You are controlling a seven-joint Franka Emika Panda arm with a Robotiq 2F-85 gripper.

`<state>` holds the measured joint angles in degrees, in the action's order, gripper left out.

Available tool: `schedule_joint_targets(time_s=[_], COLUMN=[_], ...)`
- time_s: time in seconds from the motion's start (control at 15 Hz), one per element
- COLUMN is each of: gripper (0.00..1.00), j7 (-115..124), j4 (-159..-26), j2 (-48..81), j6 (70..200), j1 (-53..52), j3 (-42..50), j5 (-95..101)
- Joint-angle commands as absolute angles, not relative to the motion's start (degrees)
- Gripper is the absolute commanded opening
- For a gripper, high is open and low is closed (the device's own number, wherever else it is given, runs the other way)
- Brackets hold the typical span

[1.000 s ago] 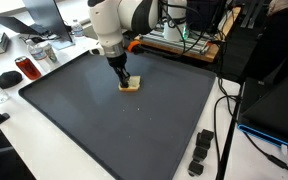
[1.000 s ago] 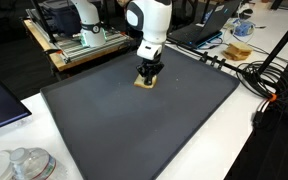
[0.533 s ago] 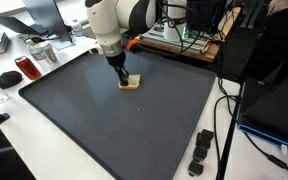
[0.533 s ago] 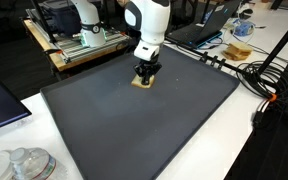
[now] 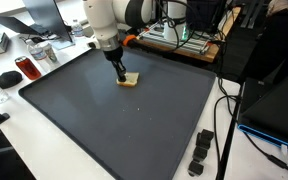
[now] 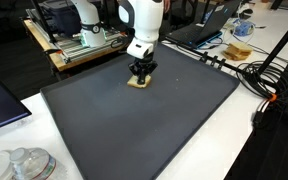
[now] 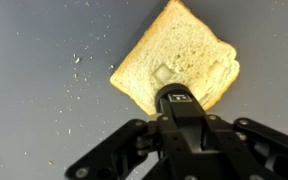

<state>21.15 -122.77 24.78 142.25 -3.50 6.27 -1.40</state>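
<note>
The slice of bread [image 7: 174,55] looks soft and porous. Its pale face is dry and rough, with two shallow dents in it and a thin tan crust around the edge. The pincer [image 7: 174,95] is black plastic, smooth with a dull sheen, and bears a small label. The mat [image 7: 34,100] under the bread is dark grey, matt and finely grained like rubber or felt, and speckled with pale crumbs [image 7: 76,60]. In an exterior view the arm [image 5: 109,18] has a white, glossy plastic shell, and the table [image 5: 19,150] looks smooth and white.
</note>
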Motion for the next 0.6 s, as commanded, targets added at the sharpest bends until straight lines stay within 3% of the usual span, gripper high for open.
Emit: schedule_joint_targets(time_s=[0.0,0.53], gripper=[0.05,0.05], j7=[21.17,21.85], j4=[-125.38,-126.53], j2=[21.25,19.46], j6=[141.57,141.38], j1=[-2.85,-3.15], j3=[6.09,6.42], j5=[-1.93,-0.74])
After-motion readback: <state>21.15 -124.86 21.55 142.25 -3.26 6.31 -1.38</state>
